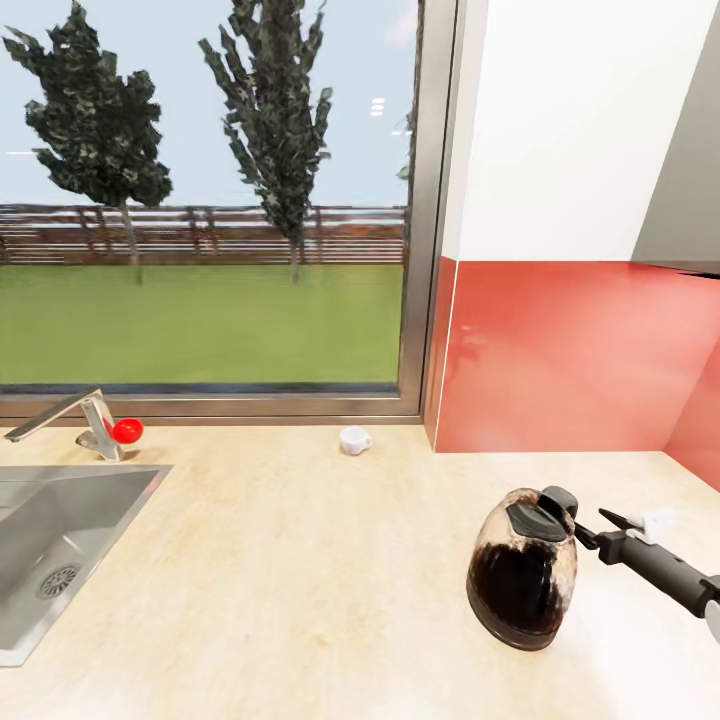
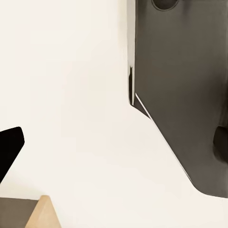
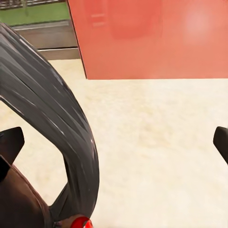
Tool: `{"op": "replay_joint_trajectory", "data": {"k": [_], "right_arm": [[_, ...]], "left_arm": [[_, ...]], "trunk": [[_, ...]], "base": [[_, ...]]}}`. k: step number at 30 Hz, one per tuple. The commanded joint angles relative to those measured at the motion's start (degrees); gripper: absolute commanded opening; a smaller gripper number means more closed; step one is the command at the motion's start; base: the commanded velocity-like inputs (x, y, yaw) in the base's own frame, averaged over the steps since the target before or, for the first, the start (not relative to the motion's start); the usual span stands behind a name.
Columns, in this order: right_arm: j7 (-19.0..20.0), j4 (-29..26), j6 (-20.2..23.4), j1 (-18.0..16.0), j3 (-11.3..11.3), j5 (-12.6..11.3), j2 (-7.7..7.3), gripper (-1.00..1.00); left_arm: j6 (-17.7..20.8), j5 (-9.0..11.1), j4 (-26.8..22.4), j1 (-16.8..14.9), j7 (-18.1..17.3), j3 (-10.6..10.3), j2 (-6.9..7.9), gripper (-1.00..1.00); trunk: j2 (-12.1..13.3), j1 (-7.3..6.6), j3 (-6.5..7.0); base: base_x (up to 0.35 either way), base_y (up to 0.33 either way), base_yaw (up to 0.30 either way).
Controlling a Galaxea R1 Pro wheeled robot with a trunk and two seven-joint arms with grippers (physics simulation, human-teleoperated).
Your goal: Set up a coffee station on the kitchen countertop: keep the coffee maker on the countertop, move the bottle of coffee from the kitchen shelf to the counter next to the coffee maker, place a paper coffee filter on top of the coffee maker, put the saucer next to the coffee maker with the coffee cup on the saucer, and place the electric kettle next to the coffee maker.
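**Kettle on the bench, right claw open beside its handle**

Nearest to me on the right, the electric kettle (image 1: 522,578) stands upright on the pale wood-look bench (image 1: 300,580), its glass body dark and its black lid on. Its handle (image 1: 565,505) points right, toward the right claw (image 1: 622,520), which sits just beside it at the end of a dark arm coming in from the right edge. In the right wrist view the kettle's curved ribbed handle (image 3: 57,137) rises close between the claw's two fingertips (image 3: 10,142), which stand wide apart at either edge with nothing pinched between them; whether a finger touches the handle I cannot tell.

On the near left a steel sink (image 1: 60,545) is sunk into the bench, with a tap (image 1: 80,420) and a small red ball (image 1: 127,431) behind it.

Farther back, near the window sill, the tiny white coffee cup (image 1: 354,440) sits alone on the bench, well apart from the kettle. A red splashback (image 1: 570,355) runs along the far right wall.

The left wrist view shows two dark fingertips, one at either edge, over a pale surface and a dark grey panel (image 2: 185,85); that left claw is wide open.
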Motion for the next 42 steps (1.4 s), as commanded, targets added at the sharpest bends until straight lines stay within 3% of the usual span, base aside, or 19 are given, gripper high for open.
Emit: {"op": "replay_joint_trajectory", "data": {"k": [1,20,27,42], "right_arm": [[0.2,0.0,0.3,0.0,0.0,-0.5,-0.01,1.0],[-0.8,0.0,-1.5,0.0,0.0,-0.5,0.86,1.0],[-2.6,0.0,-1.6,0.0,0.0,-0.5,2.12,1.0],[-2.8,0.0,-1.6,-0.1,0.0,-0.6,2.58,1.0]], "left_arm": [[0.4,0.6,-0.2,0.0,0.2,-0.5,-0.02,1.0],[0.4,0.5,0.0,0.0,0.2,-0.6,-0.81,1.0],[0.4,0.5,0.0,0.0,0.2,-0.6,-0.87,1.0],[0.4,0.5,0.0,0.0,0.2,-0.6,-0.87,1.0]], "trunk": [[-0.1,0.03,-0.07],[-0.1,0.03,-0.07],[-0.1,0.03,-0.07],[-0.1,0.03,-0.07]], "base": [[0.0,0.0,0.0],[0.0,0.0,0.0],[0.0,0.0,0.0],[0.0,0.0,0.0]]}}
